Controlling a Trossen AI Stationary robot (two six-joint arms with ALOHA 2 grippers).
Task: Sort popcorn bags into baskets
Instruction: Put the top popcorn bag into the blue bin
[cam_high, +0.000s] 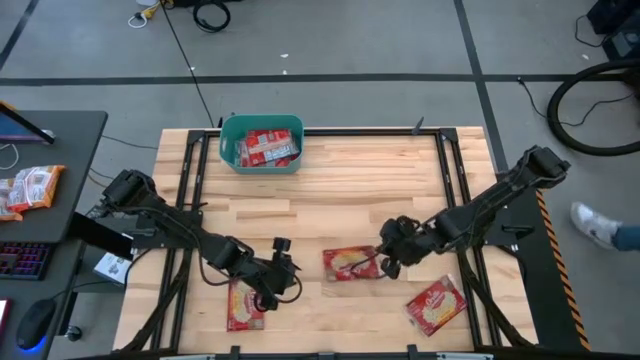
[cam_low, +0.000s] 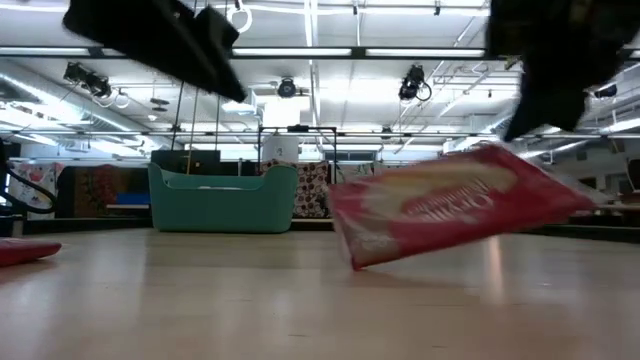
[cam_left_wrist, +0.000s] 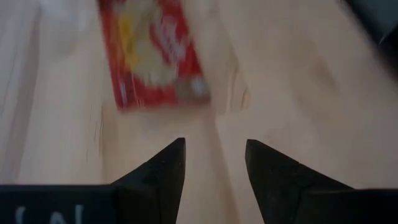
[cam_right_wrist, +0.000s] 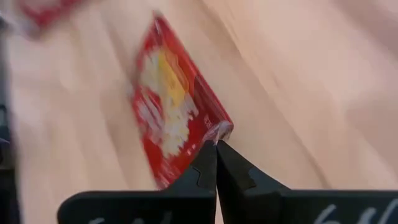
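Right gripper (cam_high: 383, 262) is seen from above pinching the middle popcorn bag (cam_high: 350, 263), well in front of the teal basket (cam_high: 261, 145), which is already filled with red bags. Left gripper (cam_high: 281, 265) hangs beside another bag (cam_high: 244, 305). At table height, the pinched bag (cam_low: 455, 205) is raised at one edge. Left wrist: fingers (cam_left_wrist: 161, 171) are spread. Right wrist: fingers (cam_right_wrist: 202, 171) are closed on the bag's corner (cam_right_wrist: 221, 130).

no legible text; print on popcorn bags (cam_high: 350, 263) too blurred.
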